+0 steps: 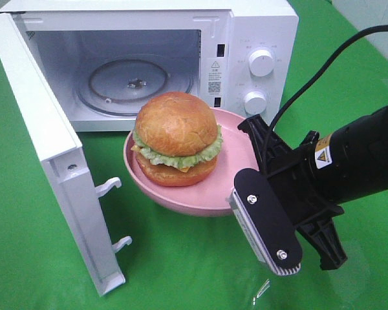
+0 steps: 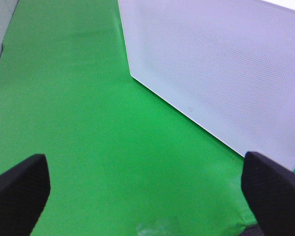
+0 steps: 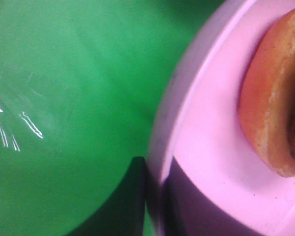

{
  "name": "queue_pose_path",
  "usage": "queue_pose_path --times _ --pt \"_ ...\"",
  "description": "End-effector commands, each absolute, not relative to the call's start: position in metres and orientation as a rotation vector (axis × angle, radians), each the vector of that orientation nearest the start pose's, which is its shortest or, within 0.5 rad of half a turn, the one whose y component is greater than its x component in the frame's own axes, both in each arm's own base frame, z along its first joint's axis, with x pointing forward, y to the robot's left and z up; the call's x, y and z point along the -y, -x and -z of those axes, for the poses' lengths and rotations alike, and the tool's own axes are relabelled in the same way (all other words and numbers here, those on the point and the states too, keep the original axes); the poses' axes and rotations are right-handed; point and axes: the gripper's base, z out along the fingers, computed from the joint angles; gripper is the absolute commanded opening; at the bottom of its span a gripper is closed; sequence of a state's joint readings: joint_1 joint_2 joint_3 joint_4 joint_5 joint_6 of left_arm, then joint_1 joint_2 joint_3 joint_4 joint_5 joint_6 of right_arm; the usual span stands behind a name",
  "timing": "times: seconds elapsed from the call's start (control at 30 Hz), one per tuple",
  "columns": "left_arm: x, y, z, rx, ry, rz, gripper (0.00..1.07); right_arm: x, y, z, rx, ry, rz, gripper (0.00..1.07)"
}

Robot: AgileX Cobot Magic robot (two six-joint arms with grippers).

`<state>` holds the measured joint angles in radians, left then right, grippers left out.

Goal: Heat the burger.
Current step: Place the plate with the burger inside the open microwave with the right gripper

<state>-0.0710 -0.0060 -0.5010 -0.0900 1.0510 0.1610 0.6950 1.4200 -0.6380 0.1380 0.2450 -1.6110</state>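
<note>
Left pincer [image 2: 147,196] hangs fingers wide apart over the green tabletop [image 2: 88,123], microwave door [image 2: 211,64] just ahead. Right pincer [image 3: 155,199] is clamped on the pink plate [image 3: 206,147] rim, with the burger [image 3: 270,98] sitting on that plate just beyond its fingertips.

White microwave [image 1: 258,26] on green tabletop [image 1: 181,271]

We see the burger [image 1: 176,139] sitting on the pink plate [image 1: 227,184], just before the white microwave [image 1: 265,26]. Its open door [image 1: 52,148] stands at the burger's 9 o'clock. The right gripper [image 1: 246,173] pinches the plate's rim at 4 o'clock, above the green cloth [image 1: 181,271].
</note>
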Motion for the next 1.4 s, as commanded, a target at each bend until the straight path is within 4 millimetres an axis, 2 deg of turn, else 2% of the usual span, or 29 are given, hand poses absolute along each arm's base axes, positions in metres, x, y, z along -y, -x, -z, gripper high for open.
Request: queue_pose_path --times 0.03,0.77,0.97,1.2,1.4 --pt "0.007 0.009 -0.279 -1.978 -0.233 0.058 0.98 -0.168 -0.203 -0.203 -1.140 2.150 0.325 0.00" --pt "0.007 0.009 -0.279 -1.978 -0.233 0.058 0.98 -0.164 -0.209 -0.205 -1.153 2.133 0.376 0.00" --pt "0.007 0.009 -0.279 -1.978 -0.233 0.058 0.98 -0.173 -0.221 -0.220 -1.171 2.091 0.371 0.00" --pt "0.007 0.009 -0.279 -1.978 -0.233 0.058 0.98 -0.178 -0.226 -0.222 -1.172 2.099 0.367 0.00" --pt "0.007 0.009 -0.279 -1.978 -0.233 0.058 0.98 -0.188 -0.225 -0.226 -1.084 2.125 0.399 0.00"
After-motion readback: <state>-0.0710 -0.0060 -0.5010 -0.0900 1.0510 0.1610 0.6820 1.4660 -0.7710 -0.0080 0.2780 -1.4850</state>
